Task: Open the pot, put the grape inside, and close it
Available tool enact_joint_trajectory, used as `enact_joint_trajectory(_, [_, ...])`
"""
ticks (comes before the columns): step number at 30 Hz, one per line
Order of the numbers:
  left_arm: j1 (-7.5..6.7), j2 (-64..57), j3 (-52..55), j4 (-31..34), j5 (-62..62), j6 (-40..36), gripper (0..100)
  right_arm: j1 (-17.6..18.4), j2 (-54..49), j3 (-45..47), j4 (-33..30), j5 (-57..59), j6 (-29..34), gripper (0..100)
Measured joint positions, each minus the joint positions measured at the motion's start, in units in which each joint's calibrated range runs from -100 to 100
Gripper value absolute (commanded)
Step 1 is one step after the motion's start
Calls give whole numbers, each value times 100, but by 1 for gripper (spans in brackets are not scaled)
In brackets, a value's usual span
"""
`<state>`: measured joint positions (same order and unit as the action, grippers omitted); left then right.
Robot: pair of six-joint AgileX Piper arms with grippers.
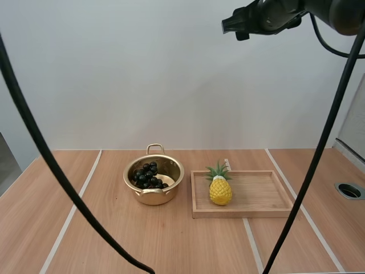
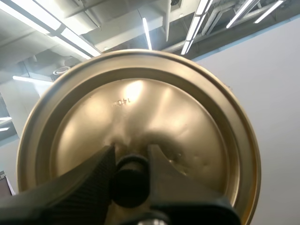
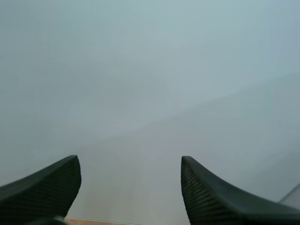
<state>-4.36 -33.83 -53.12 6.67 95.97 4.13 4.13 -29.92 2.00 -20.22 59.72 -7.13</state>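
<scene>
A gold pot (image 1: pixel 174 172) stands without its lid on the table, left of centre, with a bunch of dark grapes (image 1: pixel 149 176) inside it. In the left wrist view my left gripper (image 2: pixel 131 161) is shut on the black knob (image 2: pixel 130 183) of the gold lid (image 2: pixel 140 103), whose top faces the camera, held up in the air. My right gripper (image 1: pixel 232 25) hangs high above the table at the upper right. In the right wrist view it (image 3: pixel 129 164) is open, with nothing between its fingers, and faces the pale wall.
A wooden tray (image 1: pixel 262 194) lies just right of the pot, with a yellow toy pineapple (image 1: pixel 220 188) at its left end. A round hole (image 1: pixel 349 190) is set in the table near the right edge.
</scene>
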Motion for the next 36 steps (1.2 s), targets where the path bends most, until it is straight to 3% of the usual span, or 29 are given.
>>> enact_joint_trajectory(6, [0,389,0,12,403,-52,0,-234,-222,-326,254,20,60,100])
enact_joint_trajectory(17, [0,1423,52,35,403,-274,0,-252,-755,-552,397,300,69,100])
enact_joint_trajectory(22, [0,1653,569,46,403,-342,0,-252,-755,-552,258,780,69,100])
enact_joint_trajectory(23, [0,1680,744,46,403,-342,0,-252,-755,-552,216,825,69,88])
enact_joint_trajectory(26, [0,1737,1213,46,403,-362,0,-252,-755,-552,128,961,79,7])
enact_joint_trajectory(27, [0,1751,1381,33,403,-364,0,-252,-755,-552,101,1020,118,0])
enact_joint_trajectory(36, [0,2048,3004,-196,403,-363,0,-252,-894,-552,-444,1153,617,0])
